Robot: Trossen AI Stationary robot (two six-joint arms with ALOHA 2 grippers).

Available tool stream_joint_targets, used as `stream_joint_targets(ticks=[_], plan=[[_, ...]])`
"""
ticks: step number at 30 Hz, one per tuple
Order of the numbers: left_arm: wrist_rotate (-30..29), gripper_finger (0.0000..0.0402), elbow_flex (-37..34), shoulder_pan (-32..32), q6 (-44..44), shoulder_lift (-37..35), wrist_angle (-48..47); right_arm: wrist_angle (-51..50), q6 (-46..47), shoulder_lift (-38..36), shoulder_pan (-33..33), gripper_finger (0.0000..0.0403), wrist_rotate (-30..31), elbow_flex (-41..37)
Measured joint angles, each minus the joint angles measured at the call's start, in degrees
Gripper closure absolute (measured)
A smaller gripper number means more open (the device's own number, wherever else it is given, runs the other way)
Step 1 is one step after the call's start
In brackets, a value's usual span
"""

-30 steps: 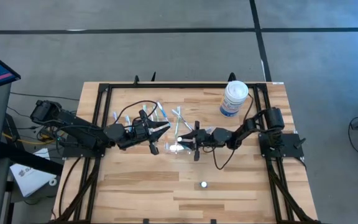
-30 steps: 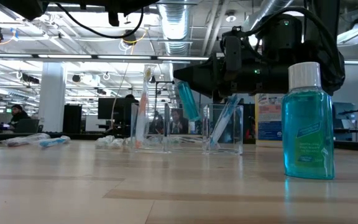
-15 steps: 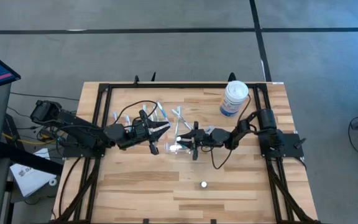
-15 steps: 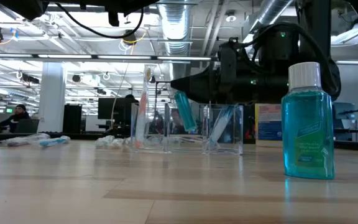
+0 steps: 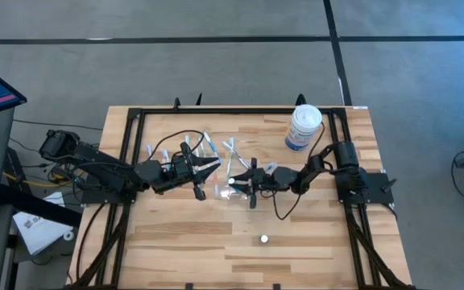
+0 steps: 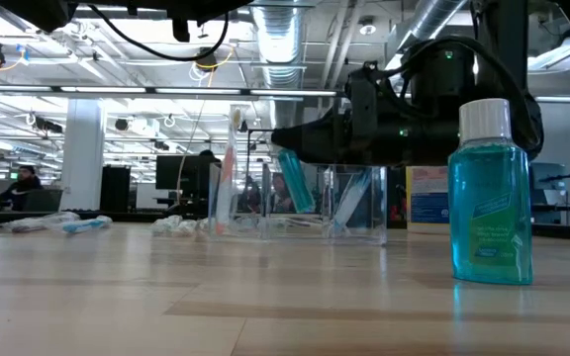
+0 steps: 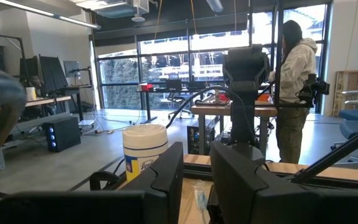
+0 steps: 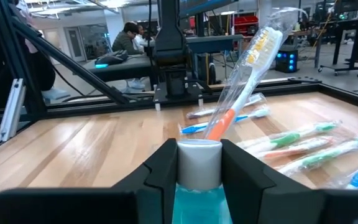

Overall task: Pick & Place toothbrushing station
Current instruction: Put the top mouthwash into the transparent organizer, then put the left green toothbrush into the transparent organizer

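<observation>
A clear plastic holder with compartments stands mid-table. A wrapped toothbrush with an orange handle leans upright in one compartment, another in the compartment at the other end. My right gripper reaches level over the holder, shut on a small blue tube with a white cap. My left gripper hovers high on the holder's left, part open and empty. Several more wrapped toothbrushes lie on the table behind it. My left gripper has nothing between its two fingers. My right gripper pinches the tube's cap end between its two fingers, coming level from the table's right. The tube hangs tilted below the fingertips, its lower end inside the holder's middle compartment.
A blue-green mouthwash bottle with a white cap stands near the front edge. A large white tub stands at the far right. A person stands beyond the table. The near half of the wooden top is otherwise bare.
My right gripper has sunk a little with the tube, whose lower end has gone deeper into the holder's middle compartment.
</observation>
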Motion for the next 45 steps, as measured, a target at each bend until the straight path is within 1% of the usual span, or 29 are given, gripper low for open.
stream_joint_targets(ticks=[4, 10, 12, 19, 30, 36, 40, 45], plan=[[0.0, 0.0326, 0.0, 0.0, 0.0, 0.0, 0.0, 0.0, 0.0, 0.0, 0.0, 0.0305, 0.0, 0.0], [0.0, 0.0326, 0.0, 0.0, 0.0, 0.0, 0.0, 0.0, 0.3, 0.0, 0.0, 0.0289, -0.1, 0.0], [0.0, 0.0326, 0.0, 0.0, 0.0, 0.0, 0.0, 0.4, 0.4, 0.0, 0.0, 0.0287, -1.0, 0.0], [0.0, 0.0326, 0.0, 0.0, 0.0, 0.0, 0.0, 0.7, 0.7, 0.0, 0.1, 0.0292, -1.7, 0.0], [0.0, 0.0326, 0.0, 0.0, 0.0, 0.0, 0.0, 0.7, 0.7, -0.2, 0.1, 0.029, -1.7, 0.0], [0.0, 0.0326, 0.0, 0.0, 0.0, 0.0, 0.0, 4.1, 0.6, -0.5, 0.8, 0.029, -1.9, -0.1], [0.0, 0.0326, 0.0, 0.0, 0.0, 0.0, 0.0, 3.9, -0.5, -0.6, 1.6, 0.029, -1.9, -0.1], [0.0, 0.0326, 0.0, 0.0, 0.0, 0.0, 0.0, 2.6, -0.9, -3.0, 2.4, 0.029, -3.9, -0.1]])
